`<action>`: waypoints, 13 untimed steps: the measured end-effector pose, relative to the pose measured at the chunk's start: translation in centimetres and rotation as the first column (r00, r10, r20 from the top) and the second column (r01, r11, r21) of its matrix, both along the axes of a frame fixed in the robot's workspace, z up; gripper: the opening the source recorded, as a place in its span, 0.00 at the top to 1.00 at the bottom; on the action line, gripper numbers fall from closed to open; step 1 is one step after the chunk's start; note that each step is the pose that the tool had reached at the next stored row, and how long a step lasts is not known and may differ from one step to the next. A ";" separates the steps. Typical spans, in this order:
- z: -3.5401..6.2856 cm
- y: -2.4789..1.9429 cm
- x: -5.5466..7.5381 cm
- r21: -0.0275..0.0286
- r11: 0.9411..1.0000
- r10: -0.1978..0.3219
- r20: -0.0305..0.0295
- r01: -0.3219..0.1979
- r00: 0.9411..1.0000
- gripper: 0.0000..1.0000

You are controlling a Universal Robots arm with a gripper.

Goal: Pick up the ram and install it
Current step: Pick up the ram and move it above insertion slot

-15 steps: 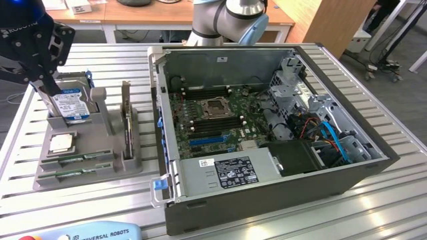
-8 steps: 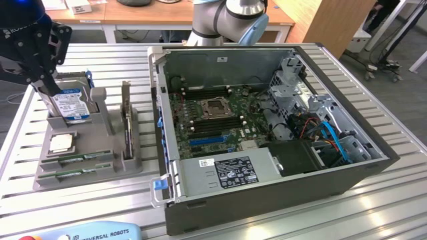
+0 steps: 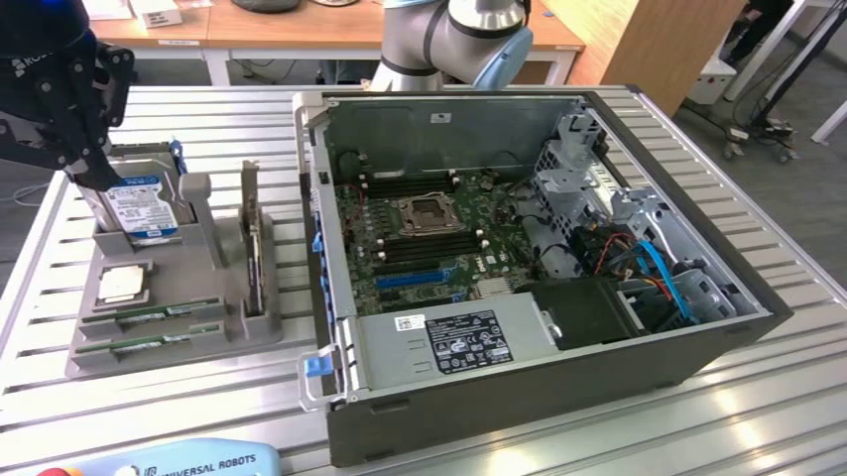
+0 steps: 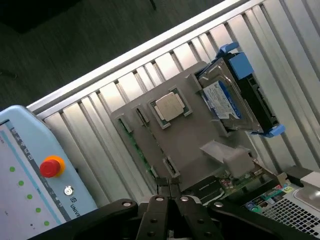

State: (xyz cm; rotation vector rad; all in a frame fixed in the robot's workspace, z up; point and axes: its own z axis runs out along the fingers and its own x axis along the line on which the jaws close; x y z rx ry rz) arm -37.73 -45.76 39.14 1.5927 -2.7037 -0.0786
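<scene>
Two ram sticks lie flat in the grey tray on your worktop, at the end away from the tool. The tool hangs above the hard drive, fingers clenched together and gripping nothing.

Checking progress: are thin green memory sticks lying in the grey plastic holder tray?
Yes, two thin green memory sticks lie slotted in the grey plastic holder tray.

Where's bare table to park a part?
Bare table slats on the exterior view's right of the PC case, and the strip between parts holder and teach pendant. Crowded: the narrow gap between holder and case.
</scene>
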 end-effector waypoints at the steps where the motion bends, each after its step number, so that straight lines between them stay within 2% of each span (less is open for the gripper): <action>1: 0.00 0.00 0.0 0.000 1.000 0.018 0.000 -0.018 1.000 0.90; 4: -0.02 0.00 0.0 0.000 0.997 0.073 0.000 -0.073 0.997 0.90; 7: -0.03 0.00 0.0 0.000 0.992 0.127 0.000 -0.127 0.992 0.90; 10: -0.04 0.00 0.0 0.000 0.983 0.182 0.000 -0.182 0.983 0.90; 13: -0.05 0.00 0.0 0.000 0.972 0.234 0.000 -0.234 0.972 0.90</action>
